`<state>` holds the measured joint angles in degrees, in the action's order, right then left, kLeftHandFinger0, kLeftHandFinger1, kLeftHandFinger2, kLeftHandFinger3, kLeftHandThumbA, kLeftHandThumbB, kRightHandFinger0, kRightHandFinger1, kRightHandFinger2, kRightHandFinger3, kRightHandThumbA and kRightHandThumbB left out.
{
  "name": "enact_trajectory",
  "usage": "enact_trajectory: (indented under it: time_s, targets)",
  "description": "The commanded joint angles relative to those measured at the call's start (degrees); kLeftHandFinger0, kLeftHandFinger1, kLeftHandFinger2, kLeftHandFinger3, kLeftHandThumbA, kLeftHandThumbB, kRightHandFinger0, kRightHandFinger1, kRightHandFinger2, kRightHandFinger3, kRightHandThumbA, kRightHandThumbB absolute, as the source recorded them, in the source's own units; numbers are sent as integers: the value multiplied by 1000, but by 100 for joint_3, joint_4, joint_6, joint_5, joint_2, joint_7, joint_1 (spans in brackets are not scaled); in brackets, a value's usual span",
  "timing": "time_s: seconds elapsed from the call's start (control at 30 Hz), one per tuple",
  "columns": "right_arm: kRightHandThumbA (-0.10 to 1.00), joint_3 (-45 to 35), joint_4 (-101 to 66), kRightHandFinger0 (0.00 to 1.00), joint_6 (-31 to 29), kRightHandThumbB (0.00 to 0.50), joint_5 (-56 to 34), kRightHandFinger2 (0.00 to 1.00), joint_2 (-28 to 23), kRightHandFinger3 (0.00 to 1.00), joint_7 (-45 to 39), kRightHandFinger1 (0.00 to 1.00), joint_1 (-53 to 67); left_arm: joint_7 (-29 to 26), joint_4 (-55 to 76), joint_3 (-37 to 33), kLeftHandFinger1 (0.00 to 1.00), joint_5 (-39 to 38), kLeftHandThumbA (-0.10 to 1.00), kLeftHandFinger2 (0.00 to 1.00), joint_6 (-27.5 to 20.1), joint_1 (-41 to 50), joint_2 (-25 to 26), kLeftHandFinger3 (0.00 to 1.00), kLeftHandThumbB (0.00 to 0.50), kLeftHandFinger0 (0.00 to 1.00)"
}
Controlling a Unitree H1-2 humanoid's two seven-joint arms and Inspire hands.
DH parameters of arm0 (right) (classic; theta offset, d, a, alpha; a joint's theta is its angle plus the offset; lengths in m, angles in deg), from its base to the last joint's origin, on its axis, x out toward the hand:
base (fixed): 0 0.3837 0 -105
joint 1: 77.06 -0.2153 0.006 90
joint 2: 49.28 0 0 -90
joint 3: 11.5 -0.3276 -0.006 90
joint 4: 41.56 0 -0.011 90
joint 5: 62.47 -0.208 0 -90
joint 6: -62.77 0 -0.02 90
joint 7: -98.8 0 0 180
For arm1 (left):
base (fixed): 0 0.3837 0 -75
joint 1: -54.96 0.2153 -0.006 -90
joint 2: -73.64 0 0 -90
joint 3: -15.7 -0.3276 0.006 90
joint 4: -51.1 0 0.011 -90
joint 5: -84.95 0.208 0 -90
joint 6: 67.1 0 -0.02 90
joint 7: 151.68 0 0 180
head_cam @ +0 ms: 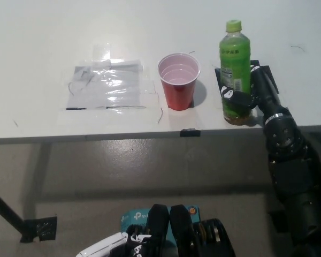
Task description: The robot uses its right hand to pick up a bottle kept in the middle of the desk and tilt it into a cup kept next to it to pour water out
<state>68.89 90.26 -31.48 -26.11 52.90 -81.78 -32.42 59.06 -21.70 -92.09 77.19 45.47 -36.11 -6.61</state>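
Black and coming in from the lower right, the right hand (pixel 246 96) is wrapped around the lower half of the green bottle (pixel 235 69), fingers closed on its label so the body is clamped from the side. That low, sideways hold makes sense for the job: it leaves the capped neck free to swing over toward the red cup (pixel 178 80), which stands open-mouthed just beside the bottle on the robot's left, near the front edge of the counter (pixel 43 32). The bottle stands upright, or very nearly so; whether its base rests on the counter or hangs just above it is hard to tell from this steep angle. Nothing is pouring yet, and the cap appears to be on, so the tilt would be only a gesture. The white left hand (pixel 99 247) sits low at the bottom edge, idle; how its black fingers are held cannot be made out.
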Motion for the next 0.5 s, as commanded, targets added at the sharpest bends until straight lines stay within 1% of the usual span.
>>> enact_trajectory:
  time_s: [0.0, 0.03, 0.07, 0.1, 0.13, 0.17, 0.2, 0.23, 0.3, 0.37, 0.4, 0.43, 0.47]
  targets:
    - [-100, 843, -145, 296, -2268, 41, 795, 58, -353, 317, 3096, 195, -635, 32, 213, 57, 1000, -16, 344, 1000, -26, 14, 70, 1000, 500, 1000]
    - [-100, 799, -105, 343, -2268, 24, 821, 29, -306, 322, 3363, 249, -597, 39, 200, 54, 1000, -14, 341, 1000, -36, 8, 74, 1000, 500, 1000]
    - [-100, 795, -90, 427, -2260, 10, 839, 45, -291, 333, 3490, 343, -564, 34, 200, 59, 1000, -20, 337, 1000, -36, 10, 64, 1000, 500, 1000]
    - [-100, 793, -81, 489, -2248, 5, 859, 57, -281, 348, 3567, 401, -540, 29, 210, 60, 1000, -20, 336, 1000, -29, 12, 60, 1000, 500, 1000]
    - [-100, 787, -60, 623, -2222, 0, 842, 112, -266, 342, 3642, 558, -521, 19, 206, 60, 1000, -6, 344, 1000, -52, 15, 55, 1000, 500, 1000]
    - [-100, 767, -1, 672, -2205, 0, 819, 116, -241, 346, 3783, 623, -496, 16, 181, 55, 1000, 17, 360, 1000, -77, 16, 60, 1000, 500, 1000]
    - [-100, 728, 41, 703, -2195, 0, 749, 123, -182, 351, 3816, 663, -491, 1, 202, 71, 1000, 16, 359, 1000, -73, 50, 68, 1000, 500, 1000]
    - [-100, 647, 81, 723, -2171, 3, 644, 135, -116, 349, 3871, 683, -477, -2, 222, 70, 1000, 27, 358, 1000, -57, 57, 80, 1000, 500, 1000]
    - [-100, 513, 194, 743, -2165, 0, 491, 141, -28, 350, 4050, 693, -456, 24, 205, 49, 1000, 44, 361, 1000, -64, 33, 101, 1000, 500, 1000]
    - [-65, 382, 297, 761, -2163, 0, 332, 177, 56, 388, 4183, 713, -413, 28, 180, 55, 1000, 30, 354, 1000, -56, 27, 97, 1000, 500, 1000]
    - [-22, 328, 315, 745, -2117, 0, 260, 163, 94, 397, 4185, 694, -390, 30, 187, 58, 1000, 28, 356, 1000, -53, 30, 102, 1000, 500, 1000]
    - [-8, 318, 328, 712, -2105, 0, 233, 137, 104, 401, 4196, 667, -386, 32, 190, 61, 1000, 24, 356, 1000, -56, 32, 103, 1000, 500, 1000]
    - [-59, 289, 396, 697, -2128, 0, 152, 138, 112, 428, 4155, 664, -376, 34, 181, 63, 1000, 25, 354, 1000, -79, 34, 102, 1000, 500, 1000]
